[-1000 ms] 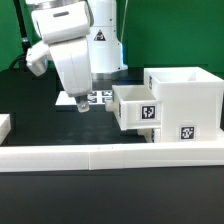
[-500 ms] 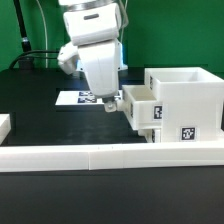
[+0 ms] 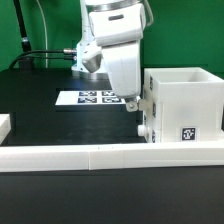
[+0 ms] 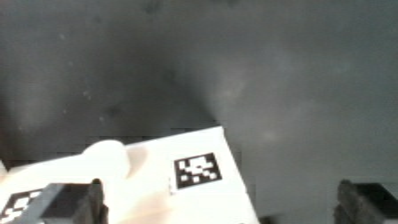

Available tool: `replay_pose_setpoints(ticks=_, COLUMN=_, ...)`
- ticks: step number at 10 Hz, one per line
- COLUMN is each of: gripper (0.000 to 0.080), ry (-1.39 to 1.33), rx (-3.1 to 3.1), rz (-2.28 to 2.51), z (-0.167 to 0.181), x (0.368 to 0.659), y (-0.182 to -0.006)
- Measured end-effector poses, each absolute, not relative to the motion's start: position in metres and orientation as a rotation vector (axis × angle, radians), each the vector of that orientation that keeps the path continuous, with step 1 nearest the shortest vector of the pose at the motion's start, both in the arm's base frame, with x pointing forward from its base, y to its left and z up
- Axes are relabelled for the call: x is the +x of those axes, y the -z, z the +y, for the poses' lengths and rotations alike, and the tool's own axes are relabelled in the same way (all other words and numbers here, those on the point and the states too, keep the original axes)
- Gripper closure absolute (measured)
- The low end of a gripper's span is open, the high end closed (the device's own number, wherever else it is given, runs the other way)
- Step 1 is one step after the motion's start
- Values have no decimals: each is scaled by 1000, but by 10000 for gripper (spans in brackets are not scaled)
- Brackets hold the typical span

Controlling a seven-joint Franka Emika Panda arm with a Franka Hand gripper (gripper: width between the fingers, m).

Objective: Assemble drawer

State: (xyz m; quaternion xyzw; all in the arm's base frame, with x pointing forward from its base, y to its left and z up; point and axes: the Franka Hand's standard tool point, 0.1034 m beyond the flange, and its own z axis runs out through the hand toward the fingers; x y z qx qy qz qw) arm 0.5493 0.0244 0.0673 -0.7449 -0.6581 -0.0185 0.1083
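The drawer's white boxy housing [image 3: 185,100] stands at the exterior view's right, with a square tag low on its front. A knobbed tray's front [image 3: 145,112] shows at the housing's open side, pushed almost fully in. My gripper [image 3: 130,102] hangs right against that tray front. In the wrist view the tray's white face [image 4: 151,180] with its rounded knob [image 4: 103,160] and a tag [image 4: 198,170] lies under my gripper [image 4: 226,203]. The dark fingertips [image 4: 80,200] stand wide apart. The gripper is open and holds nothing.
The marker board [image 3: 95,98] lies flat on the black table behind my gripper. A long low white border wall [image 3: 100,155] runs along the front edge. A small white piece [image 3: 4,125] sits at the exterior view's far left. Cables hang at the back left.
My gripper has moved toward the exterior view's right. The tray that stuck well out of the housing has slid in with it, until only its front shows.
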Motion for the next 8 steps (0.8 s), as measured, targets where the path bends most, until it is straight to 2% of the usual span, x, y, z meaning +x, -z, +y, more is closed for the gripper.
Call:
replay_pose_setpoints(ticks=2, gripper=150, ry=51, rx=-2207, rz=-1920, z=23, x=548, y=-68)
replay_pose_setpoints(ticks=4, gripper=150, ry=33, rx=-2231, rz=-1892, z=9, x=530, y=-67)
replay_pose_setpoints(ticks=7, gripper=150, ry=37, rx=-2352, rz=-1827, z=2, x=499, y=-83)
replay_pose_setpoints(ticks=8, gripper=150, ry=33, rx=-2348, rz=-1828, z=2, x=498, y=-82)
